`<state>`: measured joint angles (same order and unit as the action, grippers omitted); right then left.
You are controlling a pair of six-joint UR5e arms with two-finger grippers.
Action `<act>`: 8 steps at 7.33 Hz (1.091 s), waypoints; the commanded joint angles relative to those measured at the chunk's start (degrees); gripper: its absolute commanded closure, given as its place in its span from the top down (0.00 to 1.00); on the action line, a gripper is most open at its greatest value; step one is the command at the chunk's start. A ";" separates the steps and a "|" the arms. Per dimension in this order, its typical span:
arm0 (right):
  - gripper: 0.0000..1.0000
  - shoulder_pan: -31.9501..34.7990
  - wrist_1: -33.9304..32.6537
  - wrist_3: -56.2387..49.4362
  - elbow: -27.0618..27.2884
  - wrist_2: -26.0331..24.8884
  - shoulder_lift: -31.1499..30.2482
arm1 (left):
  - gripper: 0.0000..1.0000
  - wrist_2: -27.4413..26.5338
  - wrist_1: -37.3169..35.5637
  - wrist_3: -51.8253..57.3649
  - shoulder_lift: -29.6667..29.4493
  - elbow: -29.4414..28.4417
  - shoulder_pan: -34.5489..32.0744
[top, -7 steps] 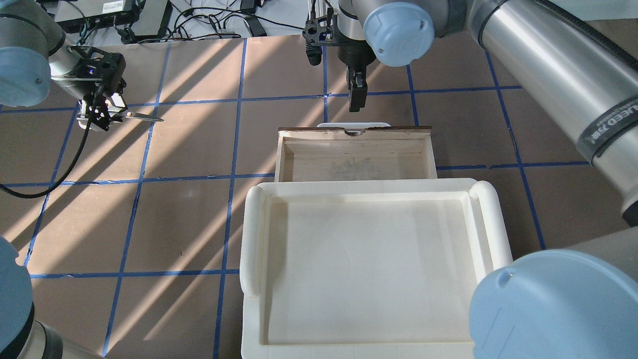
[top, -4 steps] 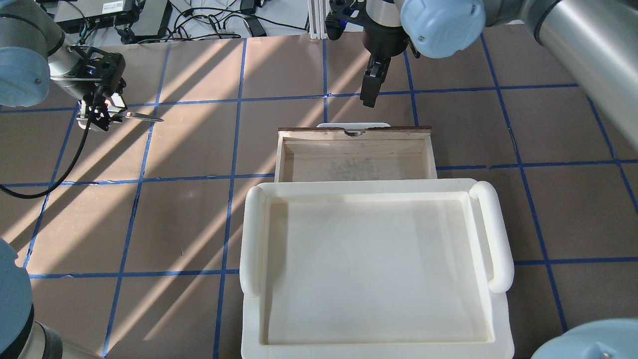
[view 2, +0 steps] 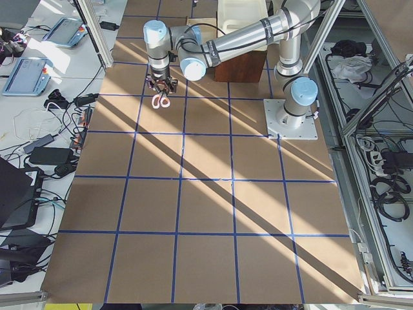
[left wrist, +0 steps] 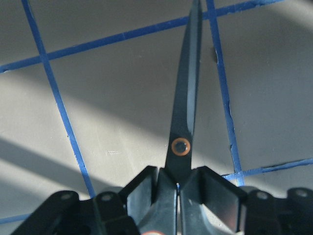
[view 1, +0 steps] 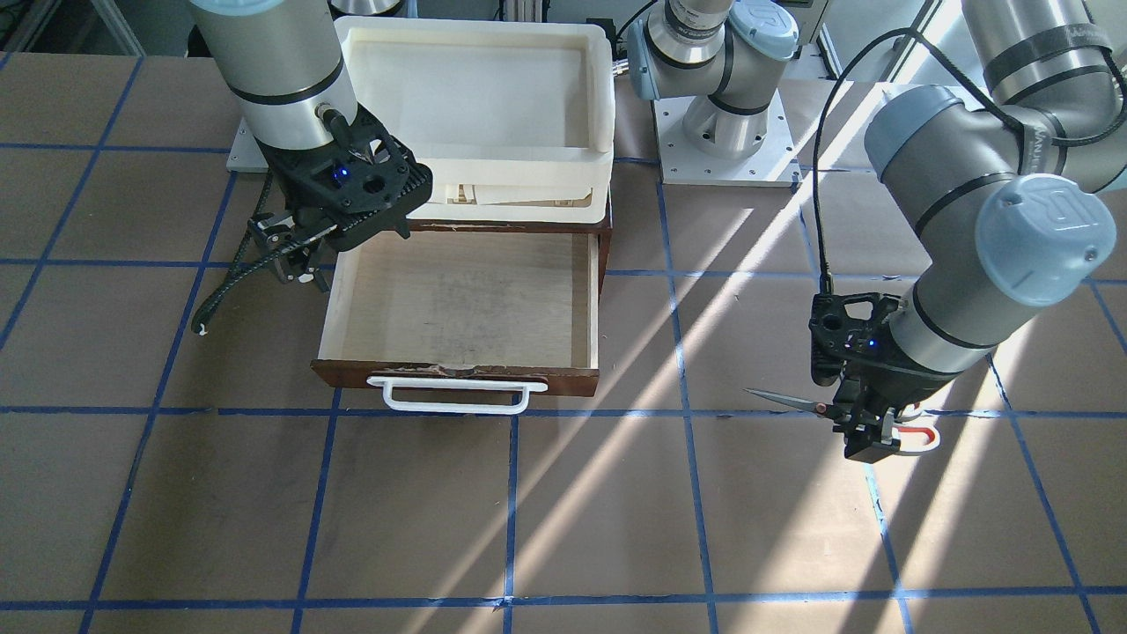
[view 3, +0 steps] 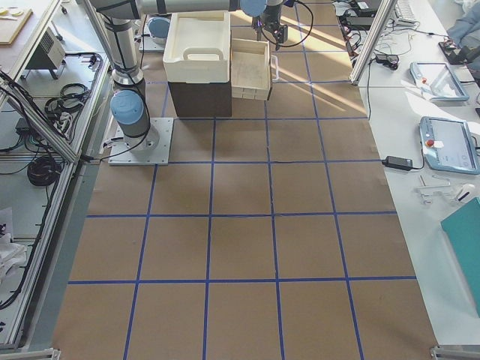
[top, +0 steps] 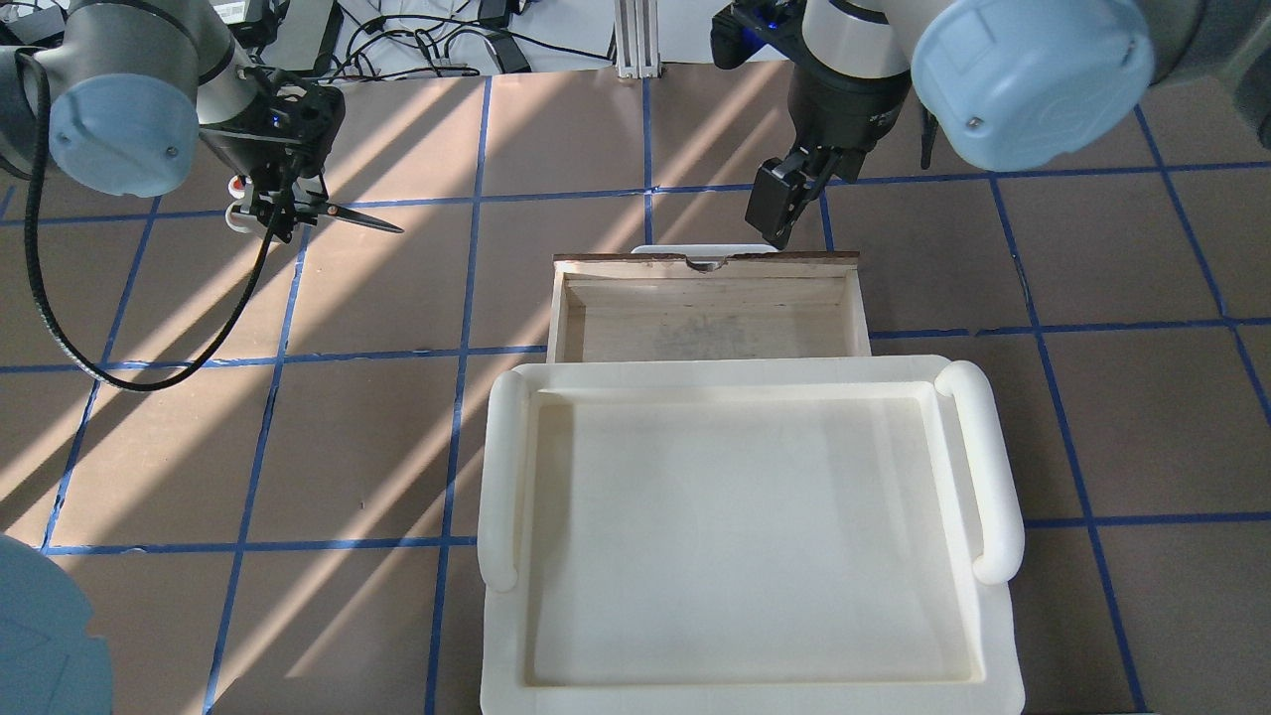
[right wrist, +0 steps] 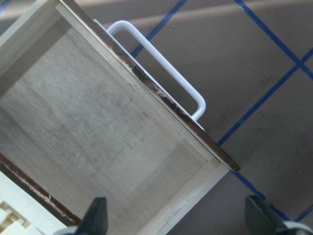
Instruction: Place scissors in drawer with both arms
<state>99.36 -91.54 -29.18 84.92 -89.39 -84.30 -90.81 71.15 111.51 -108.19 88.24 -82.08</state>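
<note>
My left gripper (top: 281, 213) is shut on the scissors (top: 363, 218), held near the pivot above the table, left of the drawer. The dark blades point toward the drawer; the left wrist view shows them closed (left wrist: 189, 98) between my pads. The front view shows the orange-red handle loop (view 1: 920, 435) behind the gripper (view 1: 867, 438). The wooden drawer (top: 695, 323) is pulled open and holds nothing, its white bar handle (view 1: 453, 396) at the front. My right gripper (top: 778, 226) hangs open and empty above the drawer's right front corner; the right wrist view looks into the drawer (right wrist: 98, 127).
A large cream plastic tray (top: 504, 467) sits on the cabinet above the drawer, close to the robot. Blue tape lines grid the brown table. Cables and boxes lie beyond the table's far edge (top: 417, 40).
My left gripper has carried the scissors to the right, toward the drawer. My right gripper has swung right and back to the drawer's right front corner.
</note>
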 commanded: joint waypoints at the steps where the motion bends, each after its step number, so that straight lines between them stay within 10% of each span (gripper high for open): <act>1: 1.00 -2.14 2.33 16.72 1.04 -0.35 -3.67 | 0.00 1.68 0.39 -4.08 0.44 0.36 -5.26; 8: 1.00 -6.63 4.09 31.11 2.97 0.62 -6.14 | 0.00 5.12 2.77 -25.78 2.90 0.45 -22.13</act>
<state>92.74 -87.14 1.03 87.41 -88.95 -90.23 -85.67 73.68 90.11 -105.48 88.68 -100.84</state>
